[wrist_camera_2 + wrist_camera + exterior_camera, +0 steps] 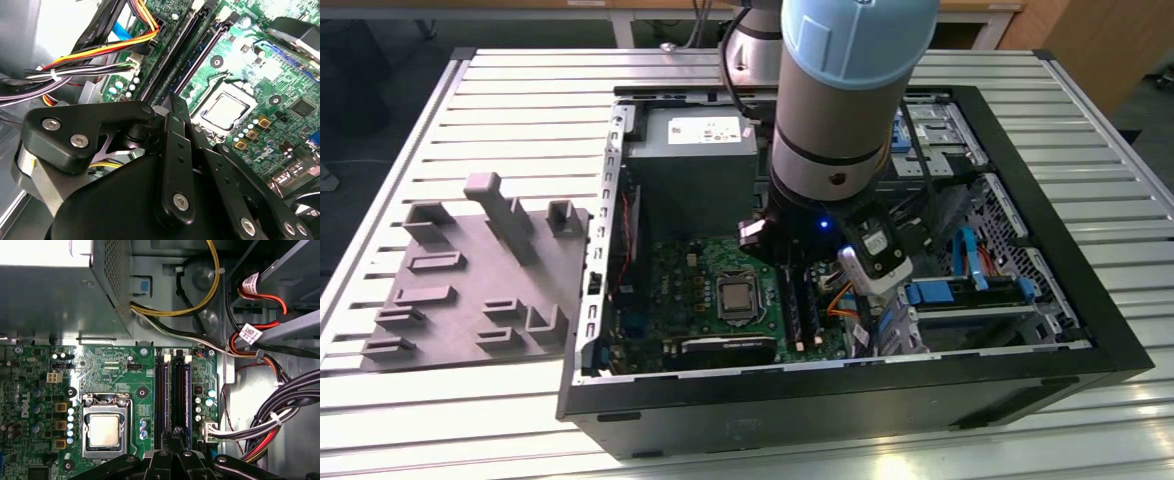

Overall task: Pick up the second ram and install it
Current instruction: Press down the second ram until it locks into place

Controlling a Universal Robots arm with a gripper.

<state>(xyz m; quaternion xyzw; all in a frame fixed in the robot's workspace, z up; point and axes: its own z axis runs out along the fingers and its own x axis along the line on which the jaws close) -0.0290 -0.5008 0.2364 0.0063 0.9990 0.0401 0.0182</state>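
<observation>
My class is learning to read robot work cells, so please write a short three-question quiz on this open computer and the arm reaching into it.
1. True or false: the gripper hangs outside the computer case.
2. In the exterior view, where does the grey fixture lie? A, on the table at the case's left. B, on the table at the case's right. C, inside the case.
3. Fill in: the silver square processor sits on the green ____.

Key: 1 false, it is inside the case, above the memory slots. 2 A. 3 motherboard.
</observation>
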